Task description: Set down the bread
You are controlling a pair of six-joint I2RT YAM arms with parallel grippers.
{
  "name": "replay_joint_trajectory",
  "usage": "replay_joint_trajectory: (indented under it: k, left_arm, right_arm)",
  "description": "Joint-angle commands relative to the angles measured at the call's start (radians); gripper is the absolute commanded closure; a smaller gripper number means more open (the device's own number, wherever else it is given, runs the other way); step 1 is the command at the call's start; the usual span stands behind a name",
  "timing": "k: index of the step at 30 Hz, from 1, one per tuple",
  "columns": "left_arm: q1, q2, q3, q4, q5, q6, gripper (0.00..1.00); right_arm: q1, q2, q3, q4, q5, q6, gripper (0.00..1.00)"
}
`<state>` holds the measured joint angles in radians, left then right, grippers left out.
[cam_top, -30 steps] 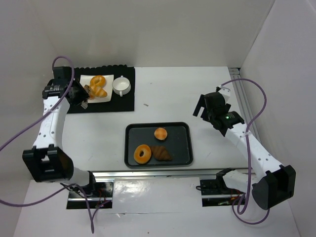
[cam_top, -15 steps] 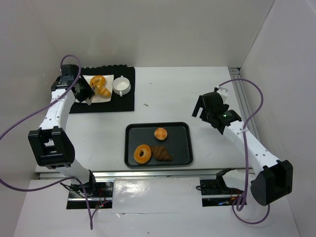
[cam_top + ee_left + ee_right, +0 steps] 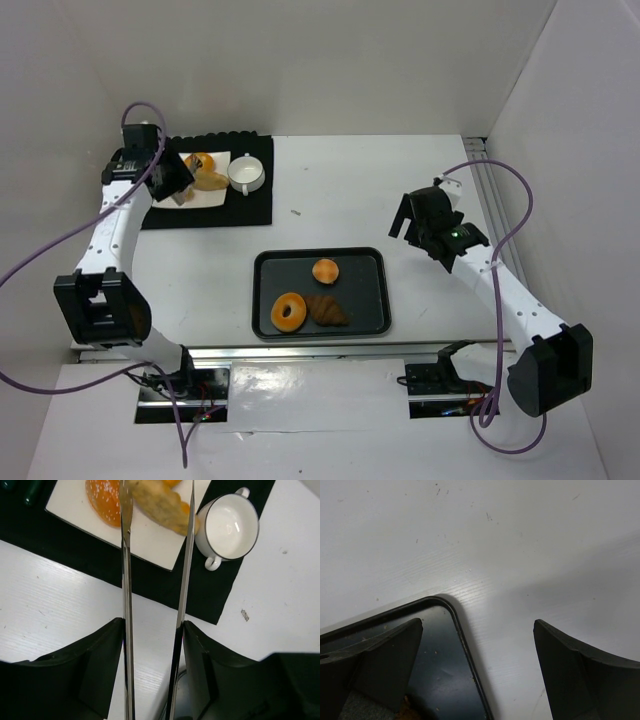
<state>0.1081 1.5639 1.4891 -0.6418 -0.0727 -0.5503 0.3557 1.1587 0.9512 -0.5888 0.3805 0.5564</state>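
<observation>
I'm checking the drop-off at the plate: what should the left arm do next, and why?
Probably lift the left gripper straight up. Its fingers stand apart on either side of the long bread, which seems to rest on the white plate beside the round bread; a sideways exit might drag it.

Two arms, left arm (image 3: 108,235) and right arm (image 3: 505,290): white tubular links, blocky black joint housings. A purple cable (image 3: 536,208) loops along each. Green indicator light (image 3: 461,237) on the right wrist. Left gripper (image 3: 157,500): long, thin, bright metal blades. Right gripper (image 3: 477,625): broad matte black wedge fingers.
</observation>
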Motion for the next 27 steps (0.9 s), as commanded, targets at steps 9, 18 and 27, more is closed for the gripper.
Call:
replay_joint_trajectory:
  k: [9, 18, 27]
  left_arm:
    - [-0.154, -0.098, 0.189, -0.068, 0.108, 0.112, 0.41]
    - [-0.458, 0.088, 0.163, 0.069, 0.058, 0.067, 0.42]
    - [-0.521, 0.372, 0.250, 0.277, -0.018, 0.088, 0.43]
  right_arm:
    - [0.008, -0.021, -0.008, 0.032, 0.006, -0.003, 0.01]
    - [0.008, -0.031, -0.008, 0.032, 0.006, -0.003, 0.01]
    - [0.008, -0.031, -0.008, 0.014, 0.052, -0.003, 0.01]
